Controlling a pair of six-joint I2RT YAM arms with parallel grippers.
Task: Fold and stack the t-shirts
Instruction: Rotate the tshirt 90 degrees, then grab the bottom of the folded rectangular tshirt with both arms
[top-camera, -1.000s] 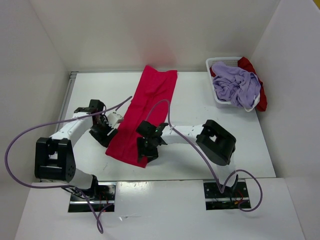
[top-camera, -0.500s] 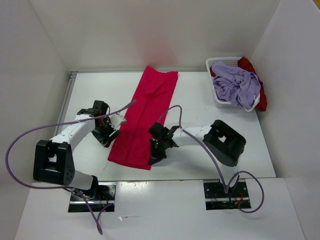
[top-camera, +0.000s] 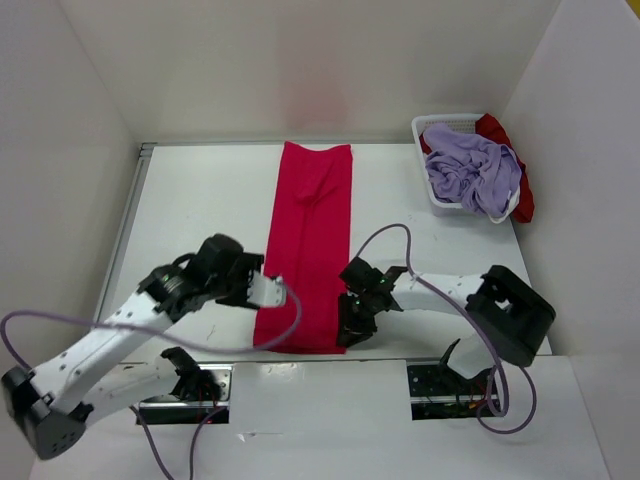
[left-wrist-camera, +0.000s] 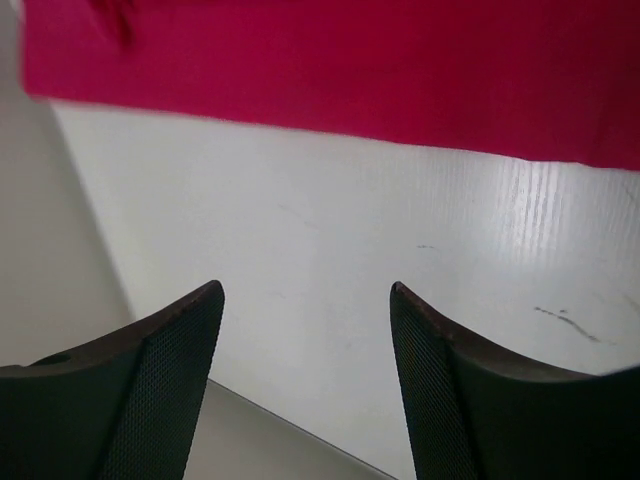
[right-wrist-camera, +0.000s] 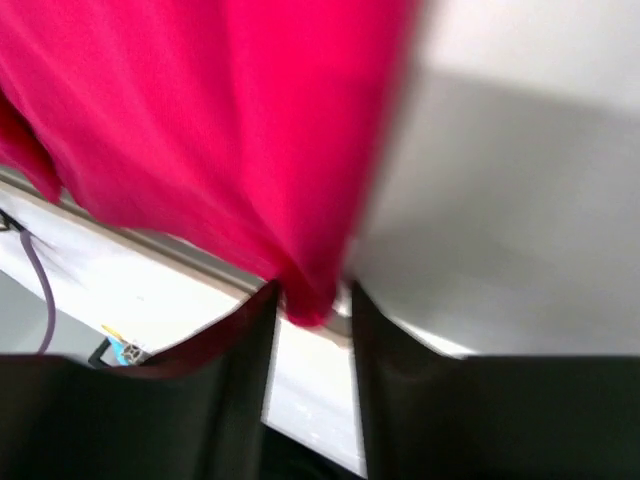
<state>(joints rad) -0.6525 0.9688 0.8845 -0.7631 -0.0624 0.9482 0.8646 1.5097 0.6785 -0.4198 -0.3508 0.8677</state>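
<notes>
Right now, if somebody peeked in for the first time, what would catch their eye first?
The magenta-pink t-shirt, folded into one long strip down the middle of the white table. Next, the white basket in the far right corner, heaped with a lavender shirt, a dark red shirt hanging over its right side. The right gripper has the strip's near corner between its jaws.

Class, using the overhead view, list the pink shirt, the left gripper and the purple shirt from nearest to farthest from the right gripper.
1. Pink shirt: its near corner is at the right gripper.
2. Left gripper: across the shirt, to the left.
3. Purple shirt: in the basket, far right corner.
</notes>
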